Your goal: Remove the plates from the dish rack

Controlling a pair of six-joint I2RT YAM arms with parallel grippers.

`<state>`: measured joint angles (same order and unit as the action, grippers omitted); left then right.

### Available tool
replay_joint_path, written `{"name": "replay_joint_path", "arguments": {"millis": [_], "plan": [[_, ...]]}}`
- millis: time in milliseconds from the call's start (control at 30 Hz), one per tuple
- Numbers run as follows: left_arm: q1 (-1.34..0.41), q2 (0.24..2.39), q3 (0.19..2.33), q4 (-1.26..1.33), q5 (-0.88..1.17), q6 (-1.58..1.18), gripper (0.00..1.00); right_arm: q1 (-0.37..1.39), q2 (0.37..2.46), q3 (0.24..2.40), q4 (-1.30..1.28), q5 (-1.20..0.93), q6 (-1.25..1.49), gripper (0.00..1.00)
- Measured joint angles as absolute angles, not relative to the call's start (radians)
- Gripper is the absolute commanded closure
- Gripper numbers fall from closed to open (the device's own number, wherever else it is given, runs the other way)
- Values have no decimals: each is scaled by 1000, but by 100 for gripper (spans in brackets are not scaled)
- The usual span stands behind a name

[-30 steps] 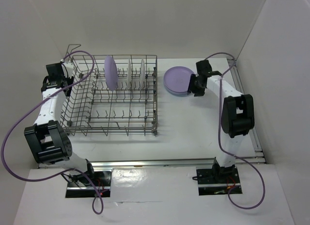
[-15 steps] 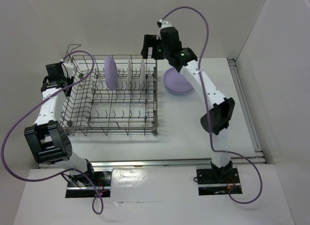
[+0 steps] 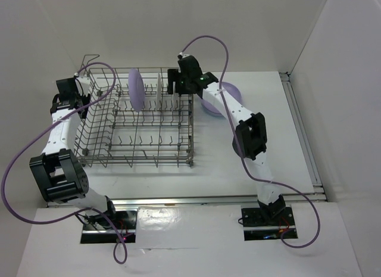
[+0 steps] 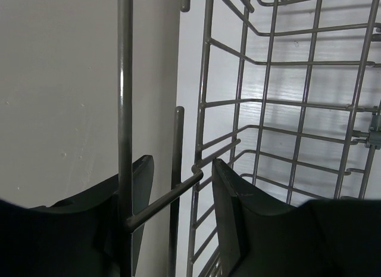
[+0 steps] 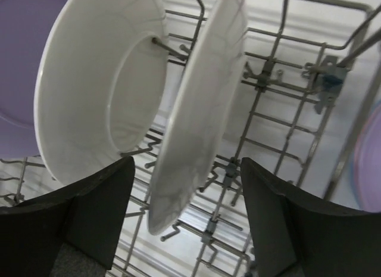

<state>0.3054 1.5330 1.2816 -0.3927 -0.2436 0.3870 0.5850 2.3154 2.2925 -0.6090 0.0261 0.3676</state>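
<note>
The grey wire dish rack (image 3: 98, 147) stands left of centre. A lavender plate (image 3: 136, 89) and two white plates (image 3: 159, 88) stand upright in its back row. My right gripper (image 3: 173, 81) is open above the rightmost white plate (image 5: 199, 104), whose rim lies between my fingers (image 5: 98, 214); the other white plate (image 5: 98, 92) and the lavender one (image 5: 18, 62) stand to its left. A lavender plate on a blue one (image 3: 229, 93) lies flat on the table, right of the rack. My left gripper (image 3: 69, 97) is half open round a wire of the rack's left rim (image 4: 164, 196).
White walls enclose the table on the left, back and right. A raised wire handle (image 3: 89, 58) sticks up at the rack's back left corner. A metal rail (image 3: 300, 128) runs along the right edge. Purple cables loop over both arms.
My right arm has swung left from the plate stack on the table, lifted over it, and come down above the white plates at the rack's back right. The left arm has not moved.
</note>
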Motion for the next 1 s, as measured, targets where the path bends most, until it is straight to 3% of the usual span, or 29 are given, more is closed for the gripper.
{"name": "replay_joint_path", "arguments": {"millis": [133,167,267,300,467,700,1000], "plan": [[305,1528,1273,-382,-238,388,43,617,2354,2324,-602,32,381,51],[305,1528,1273,-382,-237,388,43,624,2363,2329,-601,33,384,64],[308,1526,1269,-377,-244,385,43,639,2371,2342,-622,124,388,88],[310,1525,1269,-377,-243,385,43,637,2371,2343,-615,118,389,91],[310,1520,1262,-369,-241,385,43,659,2366,2343,-623,191,392,100],[310,1518,1262,-373,-237,385,43,692,2291,2343,-659,329,387,100],[311,1515,1260,-373,-230,384,43,701,2050,2344,-669,440,316,100]]}}
